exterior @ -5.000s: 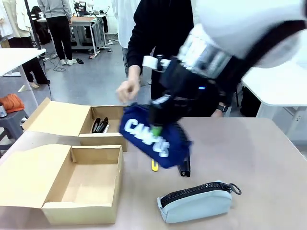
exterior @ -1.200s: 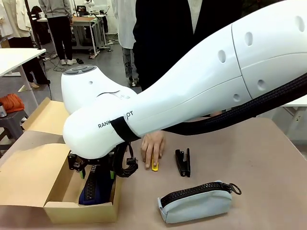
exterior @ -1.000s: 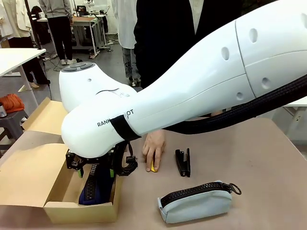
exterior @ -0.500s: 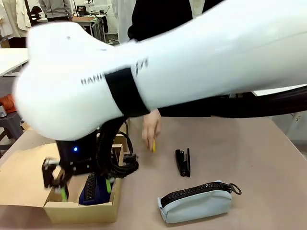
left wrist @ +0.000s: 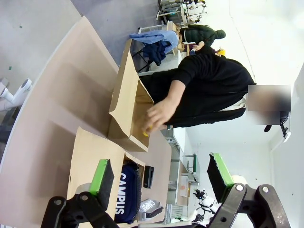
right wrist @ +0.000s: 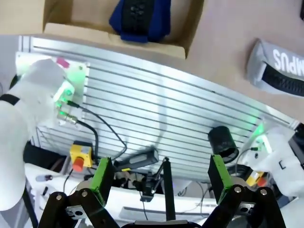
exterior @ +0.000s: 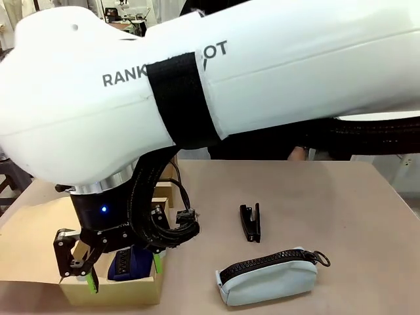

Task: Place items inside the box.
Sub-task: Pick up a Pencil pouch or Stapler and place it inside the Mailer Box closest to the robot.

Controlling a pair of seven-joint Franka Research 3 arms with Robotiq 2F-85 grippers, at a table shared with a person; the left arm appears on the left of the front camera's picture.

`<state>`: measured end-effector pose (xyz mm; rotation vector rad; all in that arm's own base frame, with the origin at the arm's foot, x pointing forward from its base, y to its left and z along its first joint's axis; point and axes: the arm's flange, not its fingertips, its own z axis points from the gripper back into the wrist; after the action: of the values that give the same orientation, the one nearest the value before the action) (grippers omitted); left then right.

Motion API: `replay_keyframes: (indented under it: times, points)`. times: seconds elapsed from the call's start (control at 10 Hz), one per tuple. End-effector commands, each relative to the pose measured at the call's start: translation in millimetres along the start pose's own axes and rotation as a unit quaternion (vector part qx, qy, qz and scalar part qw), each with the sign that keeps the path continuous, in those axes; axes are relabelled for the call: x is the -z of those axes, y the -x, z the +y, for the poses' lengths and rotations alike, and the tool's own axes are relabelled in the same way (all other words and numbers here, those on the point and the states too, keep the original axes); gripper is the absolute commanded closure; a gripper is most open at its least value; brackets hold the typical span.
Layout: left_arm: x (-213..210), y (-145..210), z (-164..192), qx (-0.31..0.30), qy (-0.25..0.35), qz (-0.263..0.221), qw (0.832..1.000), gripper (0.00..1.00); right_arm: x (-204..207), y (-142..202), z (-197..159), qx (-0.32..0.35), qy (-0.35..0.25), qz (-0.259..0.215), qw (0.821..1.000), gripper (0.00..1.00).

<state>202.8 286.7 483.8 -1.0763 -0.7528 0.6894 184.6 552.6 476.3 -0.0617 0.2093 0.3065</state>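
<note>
Front view: R arm (exterior: 262, 79) spans the frame from 3 o'clock, w/ its wrist down at 7 o'clock over the near box (exterior: 111, 293). R jaws released, spread wide, nothing between them. One green pad (exterior: 91, 281) shows against the box's front wall at its 9 o'clock end; the other sits over the box opening.

Navy blue zip pouch (exterior: 128, 266) lies inside the near box, at its 3 o'clock end. R wrist view has it at 12 o'clock, black zip facing up.

Black stapler (exterior: 250, 222) lies on the tabletop (exterior: 341, 216) at approx. 3 o'clock from the box, well apart from it. Pale grey zip pouch (exterior: 266, 277) is at 6 o'clock from the stapler, near the tabletop's near edge, zip up, not touching the stapler. In R wrist view it shows at 2 o'clock w/ "PUS" print.

L wrist view: L jaws released, empty, pads far apart, held high above the tabletop. Person's hand (left wrist: 154, 116) reaches over a second box (left wrist: 124, 102), which stands at 12 o'clock from the near box. Small yellow thing (left wrist: 146, 133) at the fingertips, over that box's opening; can't tell if it touches the box. "CAMPUS" reads on the navy pouch's side in this view.
</note>
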Motion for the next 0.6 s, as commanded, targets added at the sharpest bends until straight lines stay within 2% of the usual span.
replay_keyframes:
  times: [0.0, 0.2, 0.3, 0.4, 0.5]
  points:
    - [1.2, -0.1, -0.5, 0.007, 0.01, -0.004, 1.0, 0.0, -5.6, 9.3, -12.4, -0.009, 0.001, 0.009, 1.0, 0.0]
    - [1.2, -0.1, -0.5, 0.007, 0.01, -0.004, 1.0, 0.0, -11.9, 38.0, -106.9, -0.012, -0.091, -0.003, 0.996, 0.0]
    - [1.2, -0.1, -0.5, 0.007, 0.01, -0.004, 1.0, 0.0, -9.4, 57.3, -162.7, 0.019, -0.174, -0.04, 0.984, 0.0]
    - [1.2, -0.1, -0.5, 0.007, 0.01, -0.004, 1.0, 0.0, -1.5, 74.9, -207.0, 0.031, -0.248, -0.073, 0.965, 0.0]
    - [1.2, -0.1, -0.5, 0.007, 0.01, -0.004, 1.0, 0.0, 12.8, 94.1, -252.2, 0.068, -0.328, -0.099, 0.937, 0.0]
